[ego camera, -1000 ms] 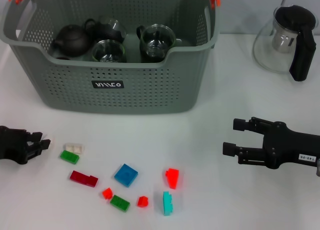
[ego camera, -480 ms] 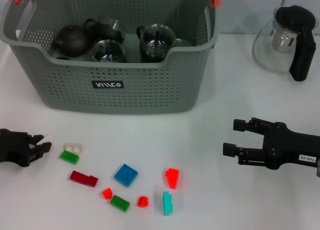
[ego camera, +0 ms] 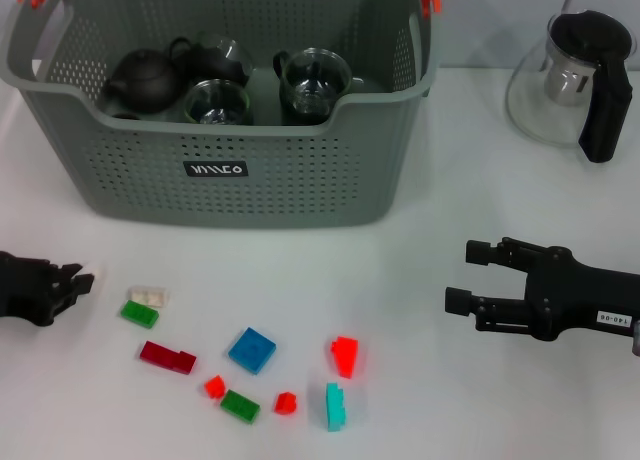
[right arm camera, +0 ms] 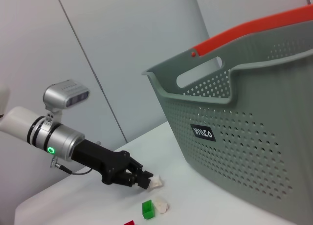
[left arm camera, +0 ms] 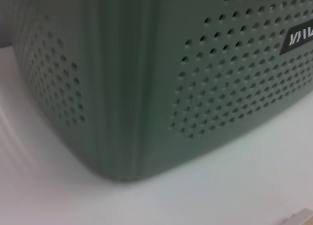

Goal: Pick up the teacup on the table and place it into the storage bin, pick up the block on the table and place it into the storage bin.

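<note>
I'm seeing the left gripper point(ego camera: 80, 281) sitting low at the left edge of the table point(ego camera: 420, 270), its fingers pinching a small white block point(ego camera: 86, 278); in the head view only a sliver of that block is showing past the black fingertips, and the arm behind is cut off by the frame. The right wrist view is giving me the better look: the same gripper point(right arm camera: 145, 180) is holding the white piece point(right arm camera: 155, 181) at its tip, apparently just above the table surface, though I can't be sure it's clear of it.

The storage bin point(ego camera: 230, 195) is standing at the back left of the table, well apart from the held block. Inside it I'm making out a dark teapot point(ego camera: 143, 78) and several glass cups point(ego camera: 216, 102), partly hidden by the bin's front wall. The left wrist view is filled by the bin's perforated corner point(left arm camera: 122, 88), with the label cut off at the edge; the arm's own fingers aren't showing there.

Loose blocks are lying in front of the bin: another white one point(ego camera: 149, 296) touching a green one point(ego camera: 139, 313), then a dark red one point(ego camera: 167, 357), a blue one point(ego camera: 252, 349), and a teal one point(ego camera: 336, 406).

The right gripper point(ego camera: 462, 277) is hovering at the right side, fingers spread and holding nothing. A glass teapot point(ego camera: 572, 75) is standing at the far right.
</note>
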{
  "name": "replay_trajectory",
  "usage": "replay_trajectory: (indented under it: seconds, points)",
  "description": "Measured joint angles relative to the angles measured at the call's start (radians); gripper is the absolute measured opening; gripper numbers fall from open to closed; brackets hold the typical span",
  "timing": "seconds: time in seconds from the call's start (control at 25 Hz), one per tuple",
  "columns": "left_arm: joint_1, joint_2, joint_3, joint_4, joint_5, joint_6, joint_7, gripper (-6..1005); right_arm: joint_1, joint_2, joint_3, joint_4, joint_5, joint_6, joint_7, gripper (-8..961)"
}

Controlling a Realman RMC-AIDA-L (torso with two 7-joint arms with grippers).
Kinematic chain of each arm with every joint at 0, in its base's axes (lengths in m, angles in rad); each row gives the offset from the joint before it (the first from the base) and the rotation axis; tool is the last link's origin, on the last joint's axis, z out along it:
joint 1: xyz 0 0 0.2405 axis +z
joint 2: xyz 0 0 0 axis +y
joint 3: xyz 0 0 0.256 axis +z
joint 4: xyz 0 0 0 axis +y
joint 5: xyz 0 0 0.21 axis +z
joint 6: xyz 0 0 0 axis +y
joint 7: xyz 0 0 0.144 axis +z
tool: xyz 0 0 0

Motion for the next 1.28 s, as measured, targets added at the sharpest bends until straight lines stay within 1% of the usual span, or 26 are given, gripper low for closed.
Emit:
replay_trajectory:
  seconds: [0.04, 0.12, 0.2, 0.32, 0.44, 0.52, 0.6, 0.64, 0.68, 0.76, 0.8, 0.88, 0.92, 0.96, 1.0, 1.08, 1.12, 1.2, 1.24, 1.28]
  points:
    - [0.000, 0.001, -0.004, 0.002, -0.005, 0.011, 0.001, 167, 0.000, 0.000, 0.000, 0.000, 0.000, 0.000, 0.000, 927]
    - [0.000, 0.007, -0.026, 0.013, -0.035, 0.077, 0.005, 155, 0.000, 0.000, 0.000, 0.000, 0.000, 0.000, 0.000, 927]
    - [0.000, 0.026, -0.064, 0.022, -0.070, 0.187, 0.012, 154, -0.001, 0.000, 0.000, 0.000, 0.000, 0.000, 0.000, 927]
    - [-0.017, 0.073, -0.148, 0.022, -0.116, 0.415, 0.033, 154, 0.000, 0.000, 0.000, 0.000, 0.000, -0.001, 0.000, 927]
    - [-0.052, 0.109, -0.238, 0.020, -0.169, 0.623, 0.039, 153, 0.001, 0.000, 0.000, 0.000, 0.000, -0.001, -0.001, 927]
    - [-0.073, 0.120, -0.252, 0.019, -0.224, 0.683, 0.014, 153, 0.002, 0.000, 0.000, 0.000, -0.002, -0.001, -0.001, 927]
    - [-0.098, 0.127, -0.224, 0.015, -0.342, 0.697, -0.045, 153, 0.003, 0.000, 0.000, 0.000, -0.006, 0.000, -0.002, 927]
    - [-0.106, 0.128, -0.213, 0.012, -0.380, 0.695, -0.063, 152, 0.003, 0.000, 0.001, 0.000, -0.008, 0.000, -0.003, 927]
    - [-0.122, 0.131, -0.198, 0.006, -0.424, 0.688, -0.086, 152, 0.003, 0.000, 0.001, 0.000, -0.010, 0.001, -0.004, 927]
    - [-0.163, 0.138, -0.183, -0.010, -0.465, 0.662, -0.116, 152, 0.002, 0.000, 0.002, 0.000, -0.011, 0.002, -0.005, 927]
    - [-0.201, 0.141, -0.171, -0.019, -0.473, 0.624, -0.140, 152, 0.002, 0.001, 0.002, 0.000, -0.011, 0.001, -0.006, 927]
    - [-0.252, 0.143, -0.136, -0.026, -0.473, 0.549, -0.182, 151, 0.003, 0.002, 0.003, 0.001, -0.011, 0.002, -0.007, 927]
    - [-0.274, 0.143, -0.100, -0.027, -0.469, 0.496, -0.207, 151, 0.003, 0.002, 0.003, 0.001, -0.011, 0.002, -0.007, 927]
    - [-0.302, 0.143, -0.034, -0.028, -0.462, 0.404, -0.252, 151, 0.003, 0.001, 0.004, 0.001, -0.011, 0.002, -0.007, 927]
    - [-0.314, 0.143, 0.001, -0.028, -0.457, 0.350, -0.278, 151, 0.003, 0.002, 0.004, 0.001, -0.011, 0.002, -0.007, 927]
    - [-0.346, 0.146, 0.162, -0.011, -0.427, 0.177, -0.394, 151, 0.004, 0.003, 0.004, 0.002, -0.011, 0.006, -0.007, 927]
    - [-0.357, 0.147, 0.230, 0.002, -0.407, 0.112, -0.446, 151, 0.005, 0.003, 0.005, 0.002, -0.011, 0.007, -0.007, 927]
    - [-0.377, 0.148, 0.370, 0.042, -0.333, 0.001, -0.578, 152, 0.007, 0.003, 0.006, 0.001, -0.011, 0.007, -0.006, 927]
    - [-0.385, 0.148, 0.410, 0.056, -0.296, -0.037, -0.629, 152, 0.008, 0.003, 0.006, 0.001, -0.011, 0.008, -0.006, 927]
    - [-0.397, 0.145, 0.472, 0.076, -0.229, -0.087, -0.701, 152, 0.010, 0.003, 0.006, 0.001, -0.011, 0.008, -0.005, 927]
